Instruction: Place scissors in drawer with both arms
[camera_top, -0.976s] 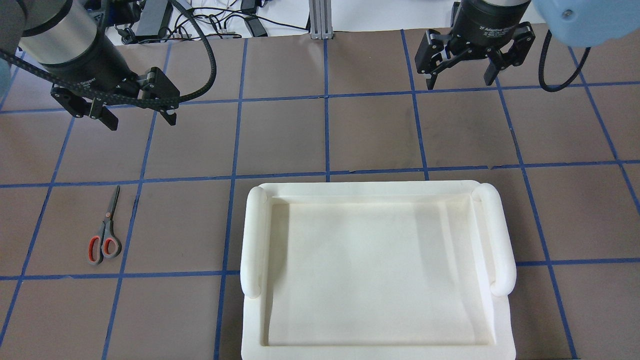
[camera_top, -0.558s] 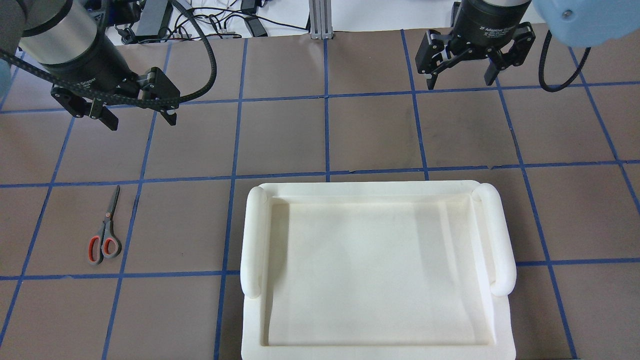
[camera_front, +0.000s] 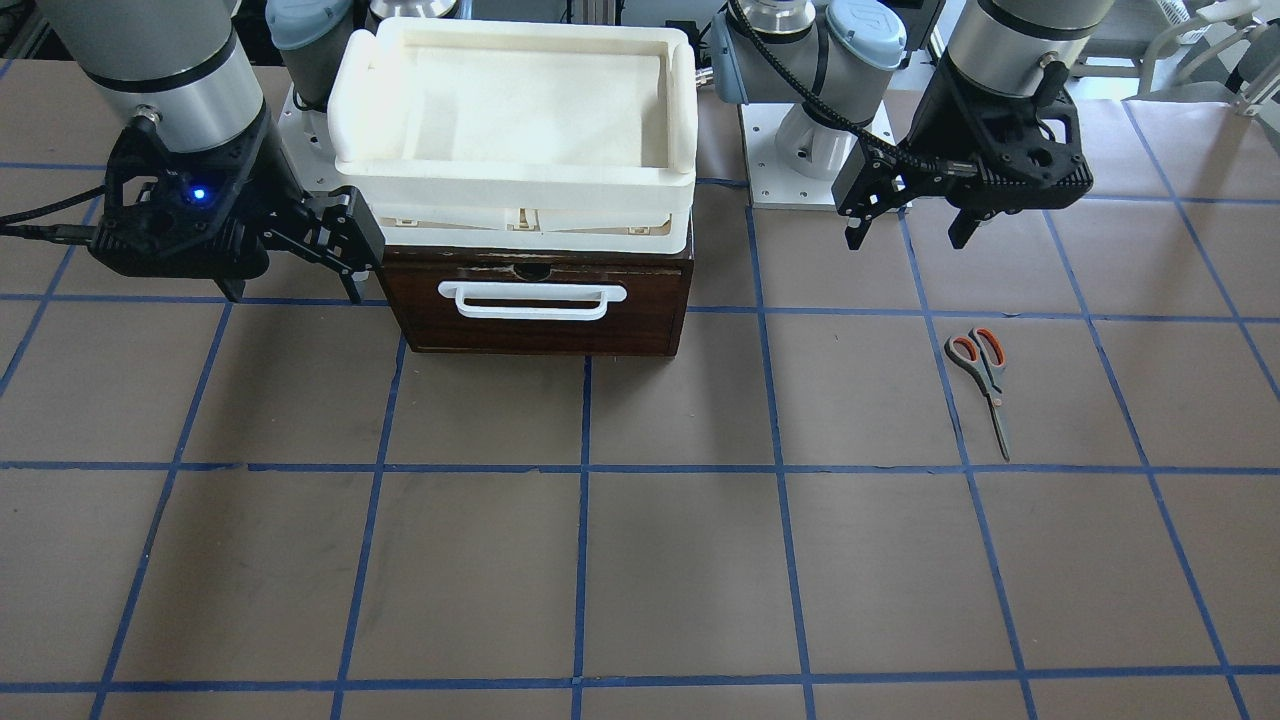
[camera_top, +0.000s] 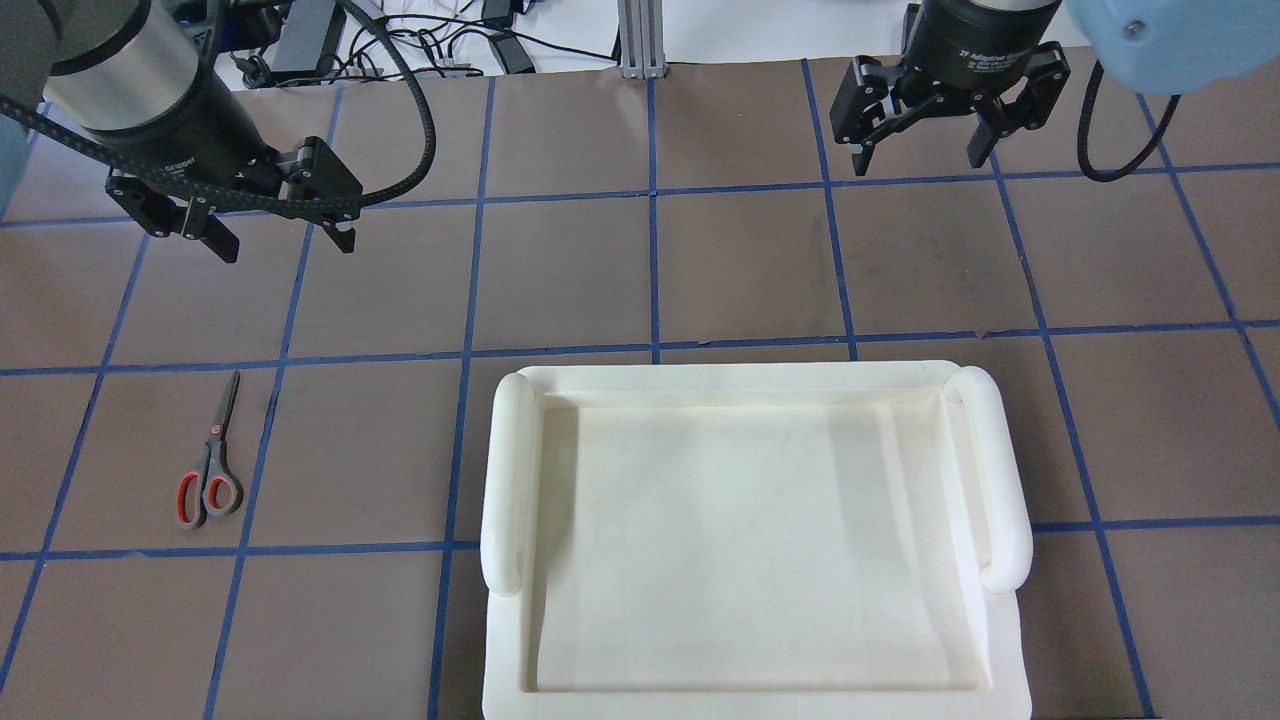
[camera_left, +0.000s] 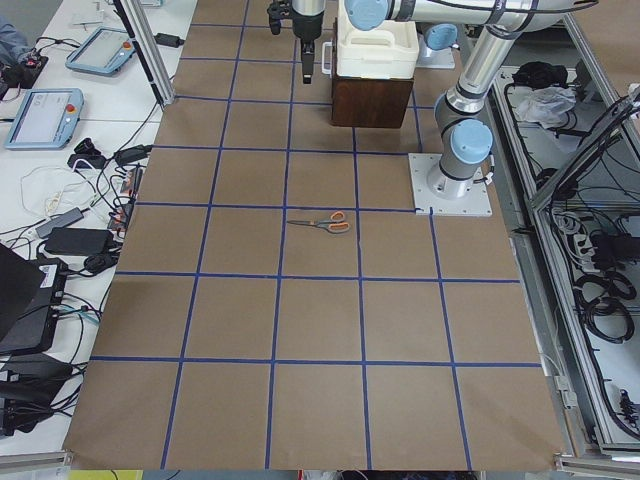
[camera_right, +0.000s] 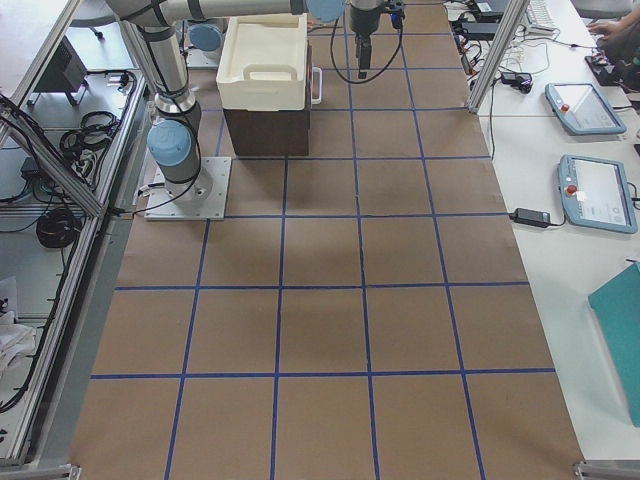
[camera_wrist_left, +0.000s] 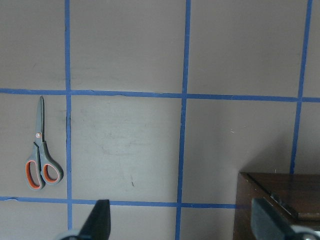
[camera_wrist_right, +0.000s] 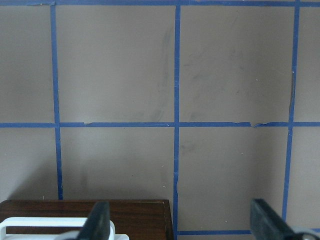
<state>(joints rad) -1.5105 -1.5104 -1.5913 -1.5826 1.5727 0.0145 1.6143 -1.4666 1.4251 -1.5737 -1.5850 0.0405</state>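
The scissors (camera_top: 212, 470) lie flat on the brown table, blades pointing away from the robot; they also show in the front view (camera_front: 983, 378), left side view (camera_left: 322, 223) and left wrist view (camera_wrist_left: 41, 160). The drawer (camera_front: 430, 325) is closed, its dark brown front with the white handle (camera_front: 530, 300) facing away from the robot. My left gripper (camera_top: 280, 243) is open and empty, hovering high above the table. My right gripper (camera_top: 918, 163) is open and empty, beyond the drawer's right side. In the right wrist view the drawer top (camera_wrist_right: 130, 215) sits at the bottom edge.
A white foam tray (camera_top: 740, 378) sits on top of the drawer box and hides it from overhead; it also shows in the front view (camera_front: 510, 170). Blue tape lines grid the table. Cables and tablets lie on side benches (camera_left: 60, 110).
Both grippers have shifted only slightly, the left a touch rightward, the right a touch farther from the robot. Both stay open. The scissors have not moved.
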